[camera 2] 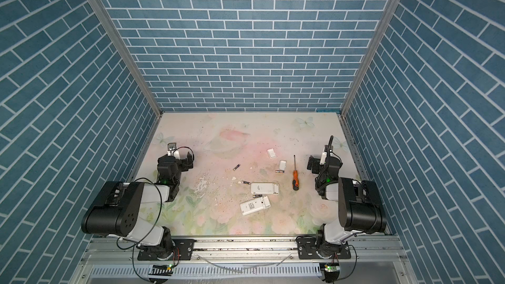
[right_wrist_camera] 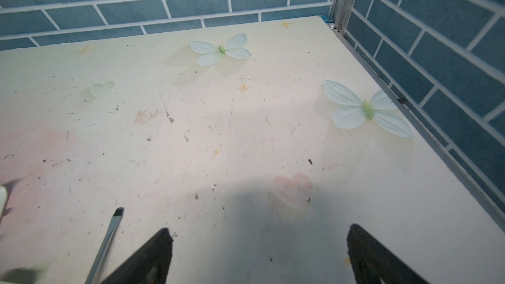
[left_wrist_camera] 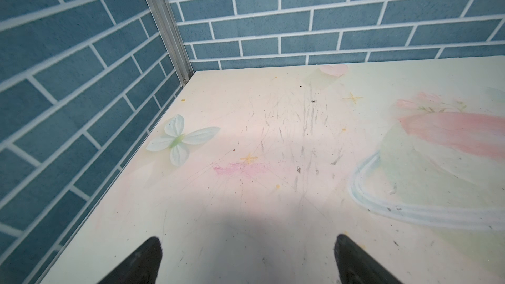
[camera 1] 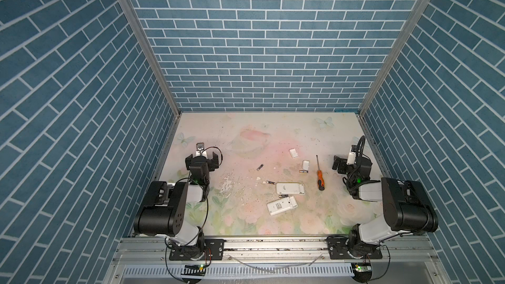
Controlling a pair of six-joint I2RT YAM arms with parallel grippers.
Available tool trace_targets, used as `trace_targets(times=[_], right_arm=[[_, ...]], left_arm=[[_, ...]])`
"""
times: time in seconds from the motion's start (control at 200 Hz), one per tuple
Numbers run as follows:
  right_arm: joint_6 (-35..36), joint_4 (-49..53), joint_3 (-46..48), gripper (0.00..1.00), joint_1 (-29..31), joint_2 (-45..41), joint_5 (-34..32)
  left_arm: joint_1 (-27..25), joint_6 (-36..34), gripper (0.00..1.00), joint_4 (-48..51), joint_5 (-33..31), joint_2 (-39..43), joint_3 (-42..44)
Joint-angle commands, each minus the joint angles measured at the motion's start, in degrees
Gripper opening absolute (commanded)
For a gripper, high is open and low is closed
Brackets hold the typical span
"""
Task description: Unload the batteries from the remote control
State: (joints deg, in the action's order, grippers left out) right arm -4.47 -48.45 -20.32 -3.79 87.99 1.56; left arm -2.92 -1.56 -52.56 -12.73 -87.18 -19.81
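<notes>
Batteries (camera 1: 270,182), four, lie loose on the table (camera 1: 273,132) between the left gripper (left_wrist_camera: 246,241) and the right gripper (right_wrist_camera: 258,232), well apart from both. Each gripper stands wide and empty. Two remotes (camera 1: 290,188), two covers (camera 1: 293,153) and one screwdriver (camera 1: 319,176) lie nearby.

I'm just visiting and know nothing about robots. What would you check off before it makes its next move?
1. left fingers open, holding nothing: ok.
2. right fingers open, holding nothing: ok.
3. Four batteries lying loose on the table: ok.
4. Both covers off the remotes: ok.
5. Nothing left inside them: cannot tell, too small.
6. screwdriver apart from right fingers: ok.
</notes>
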Motion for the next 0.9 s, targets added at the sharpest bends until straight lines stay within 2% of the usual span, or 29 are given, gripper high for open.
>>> trace_targets(times=[0.0,0.345,0.42,0.53,0.65,0.79,0.85,0.895], right_arm=[[1.6,-0.7,-2.4,0.99,0.1,0.3,0.6],[1.6,-0.7,-2.4,0.99,0.1,0.3,0.6],[1.7,-0.7,-2.4,0.99,0.1,0.3,0.6],[1.6,-0.7,-2.4,0.99,0.1,0.3,0.6],[1.6,-0.7,-2.4,0.99,0.2,0.3,0.6],[1.6,-0.6,-2.4,0.99,0.1,0.3,0.6],[1.7,-0.7,-2.4,0.99,0.1,0.3,0.6],[1.6,-0.7,-2.4,0.99,0.1,0.3,0.6]], left_arm=[[0.3,-0.5,1.00,0.3,0.5,-0.5,-1.0],[0.3,-0.8,1.00,-1.2,0.9,-0.3,-0.1],[0.3,-1.3,1.00,-8.6,2.4,0.0,4.0],[0.3,-1.3,1.00,-28.1,3.3,-3.6,12.5],[0.3,-0.8,1.00,-16.4,0.6,-1.2,7.3],[0.3,-0.9,1.00,2.4,1.1,-0.3,-1.9],[0.0,-1.8,1.00,0.5,2.2,-0.8,-1.4],[0.0,-1.4,1.00,2.6,2.4,-0.2,-2.0]])
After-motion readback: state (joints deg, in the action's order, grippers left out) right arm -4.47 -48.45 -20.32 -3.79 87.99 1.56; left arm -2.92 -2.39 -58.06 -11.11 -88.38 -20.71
